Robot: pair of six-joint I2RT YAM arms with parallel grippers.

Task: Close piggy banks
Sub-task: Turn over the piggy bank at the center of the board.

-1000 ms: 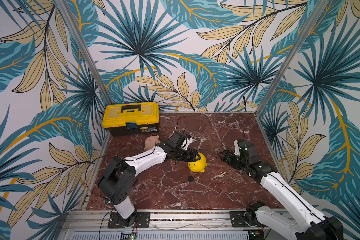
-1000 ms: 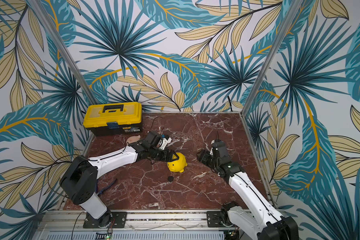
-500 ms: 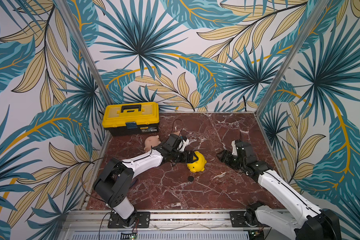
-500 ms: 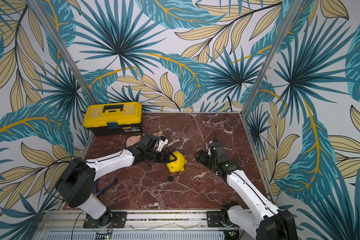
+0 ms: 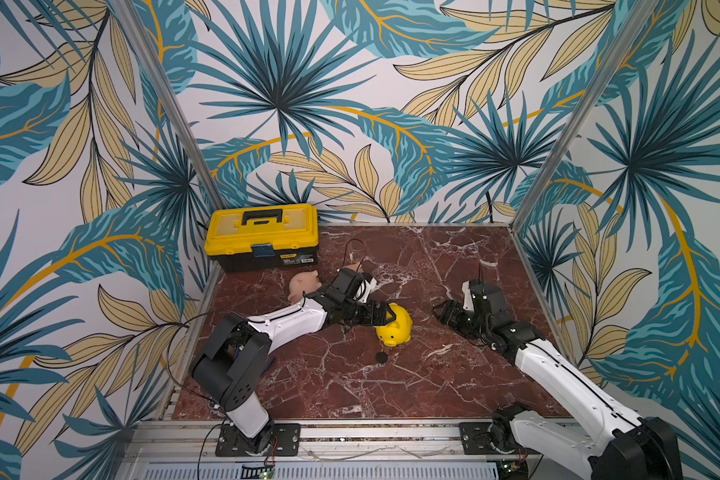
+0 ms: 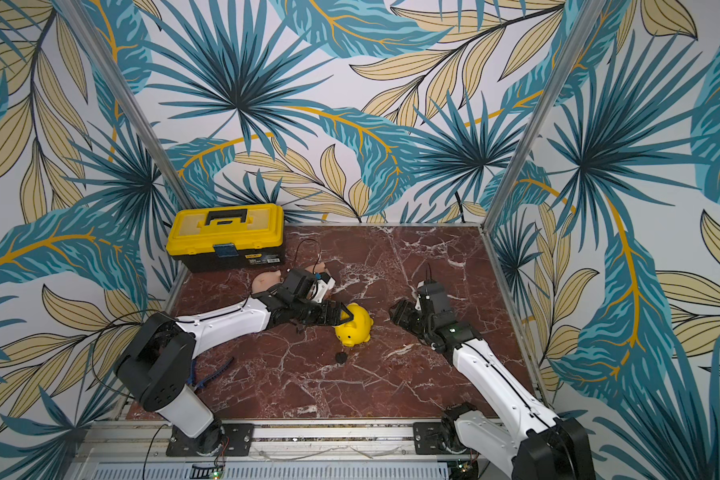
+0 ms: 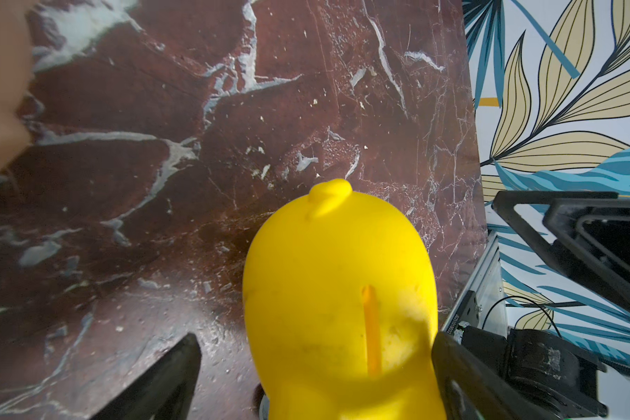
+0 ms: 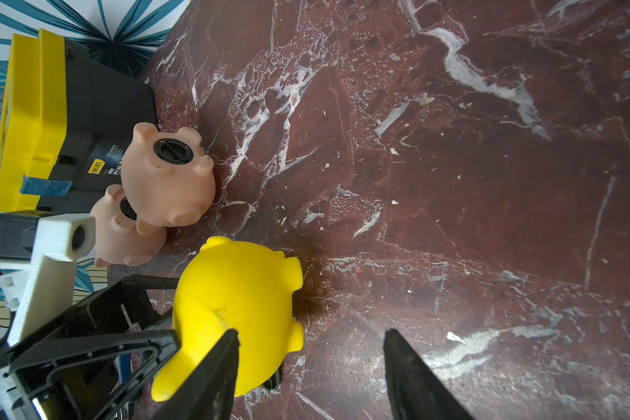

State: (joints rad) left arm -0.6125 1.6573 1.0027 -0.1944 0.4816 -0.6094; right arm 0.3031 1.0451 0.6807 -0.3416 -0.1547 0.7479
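- Two fingers of the left gripper [image 7: 315, 338] stand spread wide on either side of the yellow pig [image 7: 339, 276]. One rests against its side and the other stands clear, so nothing is clamped; closing from here would probably shove the pig sideways before both fingers bite
- That pig is smooth and rounded and sits on the marble table [image 5: 391, 395] near the middle, so an off-centre squeeze could make it squirt out or roll
- The right gripper [image 8: 311, 332] is open and empty over bare marble, near the pig but apart from it; if both arms close in together, they could knock into each other
- A small black plug [image 5: 381, 356] lies loose just in front of the pig; a skidding pig or a sweeping finger could flick it away, and being flat it looks awkward to pick up
- Two pink pigs [image 8: 168, 182] lie a little apart just beside the toolbox [image 5: 262, 237]; one shows a plug in its belly, the other is too hidden to tell. They sit close behind the left arm [image 5: 292, 322], so a backward swing could bump them
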